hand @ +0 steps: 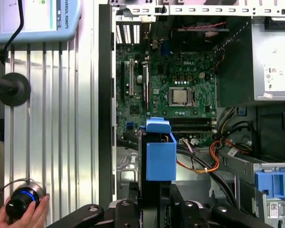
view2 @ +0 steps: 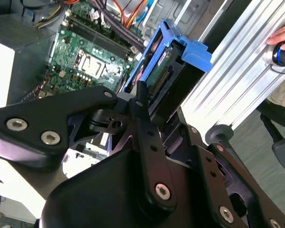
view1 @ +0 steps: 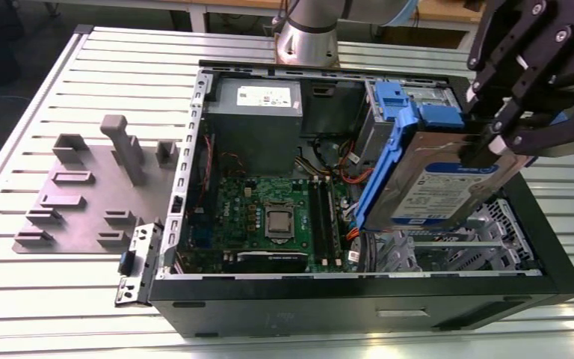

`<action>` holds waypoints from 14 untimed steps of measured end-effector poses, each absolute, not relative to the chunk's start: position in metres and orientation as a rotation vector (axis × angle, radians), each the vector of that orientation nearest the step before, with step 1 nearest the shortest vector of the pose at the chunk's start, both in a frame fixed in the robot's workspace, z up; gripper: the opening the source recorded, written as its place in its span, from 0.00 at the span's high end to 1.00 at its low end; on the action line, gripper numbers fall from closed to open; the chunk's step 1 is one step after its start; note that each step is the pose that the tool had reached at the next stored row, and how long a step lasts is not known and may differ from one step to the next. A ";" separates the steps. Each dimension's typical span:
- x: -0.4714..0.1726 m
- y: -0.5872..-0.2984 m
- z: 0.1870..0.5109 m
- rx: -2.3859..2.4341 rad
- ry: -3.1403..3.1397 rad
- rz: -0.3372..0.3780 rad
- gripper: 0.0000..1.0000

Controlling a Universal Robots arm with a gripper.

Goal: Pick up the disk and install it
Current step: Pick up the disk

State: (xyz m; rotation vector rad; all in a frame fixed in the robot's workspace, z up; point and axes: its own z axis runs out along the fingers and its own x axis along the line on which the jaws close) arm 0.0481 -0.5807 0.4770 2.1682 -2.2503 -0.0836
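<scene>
Disk status: picked up, not yet installed. Findings, largest item first. Slatted metal table carrying an open computer case, side panel off and interior exposed. Within the case, by the exterior view: grey power-supply box at about 10 o'clock, green motherboard from centre toward 9 o'clock, drive cage with blue latch at about 1 o'clock, perforated grey metalwork at 4 o'clock. Grey fixture plate on the table at 9 o'clock of the case, well apart from the work. Disk held aloft and steeply tilted at 3 o'clock of the motherboard, label facing the exterior view, blue rails along its edges, lower end still above the case opening, upper end rising toward 1 o'clock. Not seated in any bay; no contact between lower end and chassis. Gripper at the upper end of the disk, jaws clenched on it, one finger laid across the labelled face, the other behind; same grasp confirmed in the second wrist view. Person's hand resting on a blue-ringed button on the table beside the case. Assessment: pick-up complete, carry over the case done, insertion and seating outstanding; judged roughly half finished.
</scene>
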 end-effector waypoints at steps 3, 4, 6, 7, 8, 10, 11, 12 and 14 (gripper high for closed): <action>0.057 -0.581 0.477 2.168 -2.250 -0.084 0.65; 0.060 -0.581 0.477 2.168 -2.250 -0.084 0.65; 0.067 -0.581 0.477 2.168 -2.250 -0.084 0.65; 0.070 -0.581 0.477 2.168 -2.250 -0.084 0.65; 0.073 -0.581 0.477 2.168 -2.250 -0.084 0.65; 0.080 -0.580 0.476 2.168 -2.250 -0.084 0.65; 0.083 -0.580 0.476 2.168 -2.250 -0.084 0.65; 0.087 -0.580 0.476 2.168 -2.250 -0.085 0.65; 0.093 -0.580 0.476 2.167 -2.250 -0.085 0.65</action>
